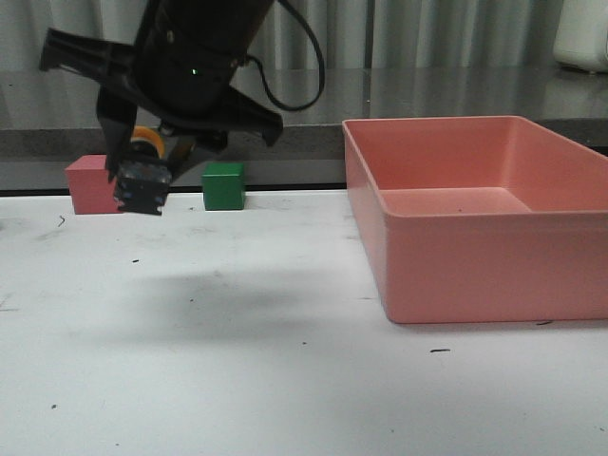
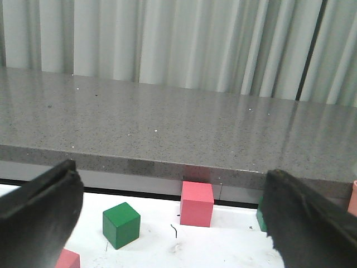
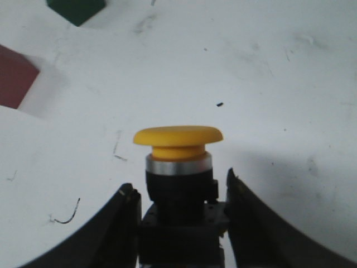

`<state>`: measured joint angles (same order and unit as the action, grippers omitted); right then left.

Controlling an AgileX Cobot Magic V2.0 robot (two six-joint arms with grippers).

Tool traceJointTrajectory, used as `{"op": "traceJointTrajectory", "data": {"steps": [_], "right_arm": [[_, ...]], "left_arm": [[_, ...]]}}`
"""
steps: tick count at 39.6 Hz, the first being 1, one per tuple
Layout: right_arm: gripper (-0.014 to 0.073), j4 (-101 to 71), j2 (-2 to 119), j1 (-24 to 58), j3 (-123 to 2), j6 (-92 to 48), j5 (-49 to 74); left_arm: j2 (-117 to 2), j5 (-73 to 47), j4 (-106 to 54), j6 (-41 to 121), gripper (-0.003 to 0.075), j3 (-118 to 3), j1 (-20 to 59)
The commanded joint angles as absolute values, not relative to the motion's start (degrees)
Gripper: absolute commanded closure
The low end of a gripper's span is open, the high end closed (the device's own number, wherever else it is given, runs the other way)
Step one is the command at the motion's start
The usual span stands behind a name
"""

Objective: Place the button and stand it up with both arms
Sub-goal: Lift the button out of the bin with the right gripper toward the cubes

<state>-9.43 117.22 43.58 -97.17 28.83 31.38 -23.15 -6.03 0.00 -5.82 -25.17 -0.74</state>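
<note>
Right now your right hand (image 3: 178,223) clenches the button (image 3: 178,162) by its black body, cap free at twelve o'clock for standing on the desk (image 1: 237,380), while your left hand (image 2: 167,223) waits spread wide.

- Light was even and fairly bright, falling from above.
- A soft, wide shadow lay on the white bench (image 1: 237,380) (under the raised arm).
- The near claw fingers (image 2: 39,218) looked blurred.

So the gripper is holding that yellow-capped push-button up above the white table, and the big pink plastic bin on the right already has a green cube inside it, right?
Not quite. The big pink plastic bin is empty in the front view; the green cube sits on the white table left of it. The right gripper does hold the yellow-capped push-button aloft.
</note>
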Motion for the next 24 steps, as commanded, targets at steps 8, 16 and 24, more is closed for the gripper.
{"op": "traceJointTrajectory", "data": {"steps": [8,16,24], "right_arm": [[0.0353,-9.9,119.1,40.2,-99.2,35.0,29.1],[0.0353,-9.9,122.5,38.9,-99.2,35.0,32.0],[0.0347,-10.1,123.3,38.9,-99.2,35.0,31.9]], "left_arm": [[-23.9,-1.4,0.3,-5.9,0.0102,-27.2,-0.5],[-23.9,-1.4,0.3,-5.9,0.0102,-27.2,-0.5],[-23.9,-1.4,0.3,-5.9,0.0102,-27.2,-0.5]]}}
